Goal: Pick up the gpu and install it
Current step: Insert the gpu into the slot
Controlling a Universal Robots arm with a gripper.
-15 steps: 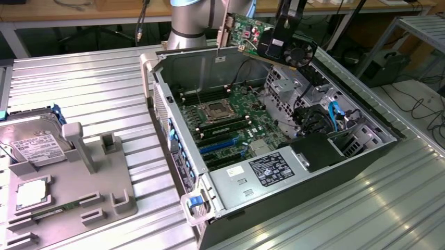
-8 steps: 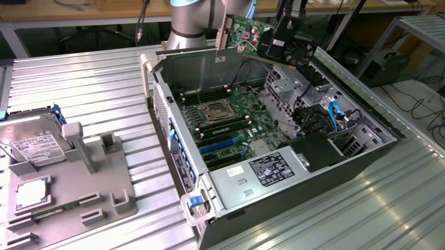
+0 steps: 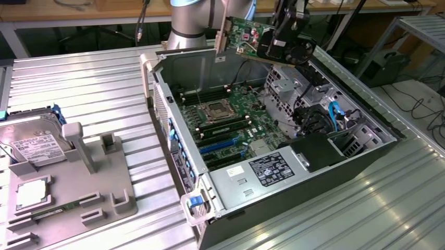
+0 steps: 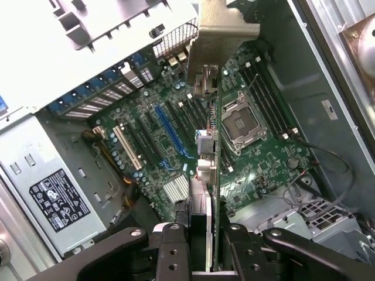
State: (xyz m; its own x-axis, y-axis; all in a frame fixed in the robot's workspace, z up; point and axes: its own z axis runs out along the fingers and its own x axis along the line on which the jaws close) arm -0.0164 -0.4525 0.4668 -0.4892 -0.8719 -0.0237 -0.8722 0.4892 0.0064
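Observation:
The gpu (image 3: 243, 34) is a green circuit card with a black fan shroud and a silver bracket at its end toward the exterior view's left. It hangs in the air above the far rim of the open computer case (image 3: 182, 57). My gripper (image 3: 284, 37) is shut on its fan end. In the wrist view the gpu (image 4: 214, 158) shows edge-on between my two black fingers (image 4: 173, 249), bracket end farthest from me. My gripper (image 4: 205, 249) holds it over the motherboard (image 4: 263, 152), well above the blue expansion slot (image 4: 170, 132).
The case lies on its side on the ribbed metal table (image 3: 83, 94). Inside are the processor socket (image 3: 214, 110), the power supply (image 3: 274, 167) and drive cages (image 3: 326, 120). A grey fixture (image 3: 70, 177) with a silver hard drive (image 3: 31, 140) sits at the exterior view's left.

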